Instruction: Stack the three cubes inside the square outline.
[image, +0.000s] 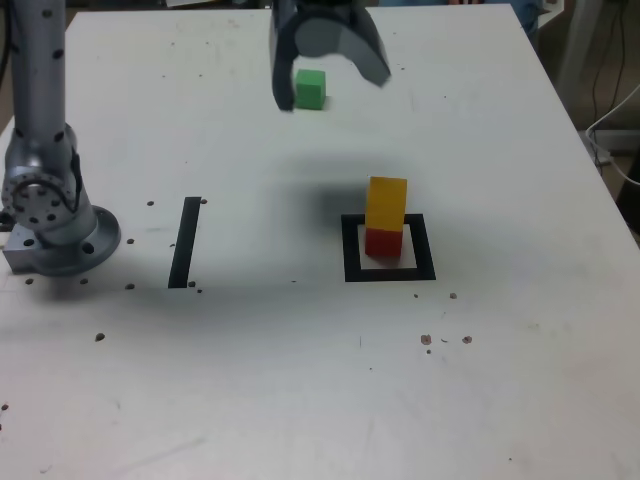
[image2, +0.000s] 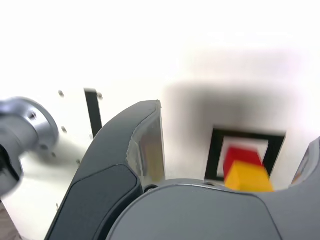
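The yellow cube (image: 387, 203) already sits on the red cube (image: 383, 241) inside the square outline (image: 389, 273), so the green cube (image: 310, 89), far back on the table (image: 300, 380), looks next, and the gripper (image: 330, 85), jaws wide apart and holding nothing, needs to drop around it.
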